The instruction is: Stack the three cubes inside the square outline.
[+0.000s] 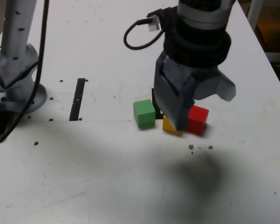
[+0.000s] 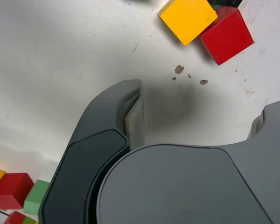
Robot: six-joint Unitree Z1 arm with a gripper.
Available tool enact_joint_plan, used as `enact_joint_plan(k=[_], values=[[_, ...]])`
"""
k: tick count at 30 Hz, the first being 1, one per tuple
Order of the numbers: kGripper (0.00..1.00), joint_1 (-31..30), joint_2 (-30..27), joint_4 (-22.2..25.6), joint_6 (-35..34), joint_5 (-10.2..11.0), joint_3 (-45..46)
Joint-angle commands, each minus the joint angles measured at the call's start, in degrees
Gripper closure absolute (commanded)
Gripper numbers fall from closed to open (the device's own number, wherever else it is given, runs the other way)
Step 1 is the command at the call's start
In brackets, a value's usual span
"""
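In the exterior view, your gripper (image 1: 196,109) hangs low over the tabletop (image 1: 107,177), jaws spread wide and holding nothing. The yellow cube (image 1: 169,126) peeks out from under the nearer jaw, the red cube (image 1: 197,119) sits just beside it toward that view's right, and the green cube (image 1: 144,113) stands just to its left. The square outline (image 1: 155,100) shows only as a dark edge behind the cubes, mostly hidden by the gripper.

In the wrist view, the yellow cube (image 2: 188,17) and red cube (image 2: 226,35) lie touching, ahead of the open jaws rather than between them; you would need to reach further forward. Each is square, with no long axis. More coloured blocks (image 2: 14,190) sit at the frame's edge. No writing is readable anywhere.
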Motion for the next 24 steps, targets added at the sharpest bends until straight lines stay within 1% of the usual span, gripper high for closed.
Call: enact_joint_plan(k=[1,7,10,12,13,17,22,23,24], values=[[0.11,-0.02,0.05,-0.04,-1.09,0.22,-0.34],[0.11,-0.02,-0.21,-0.13,-6.23,1.00,-0.44],[0.11,0.03,-0.61,-0.38,-9.99,0.82,-0.45],[0.11,0.26,-0.88,-0.77,-13.01,-0.51,-0.39],[0.11,0.40,-0.98,-1.09,-14.28,-1.59,-0.16],[0.11,0.66,-1.32,-2.37,-16.94,-5.03,1.24],[0.11,1.16,-1.20,-4.08,-19.03,-9.85,2.77],[0.11,1.35,-0.88,-4.70,-19.52,-11.45,2.88],[0.11,1.51,-0.66,-5.11,-19.67,-12.33,2.91]])
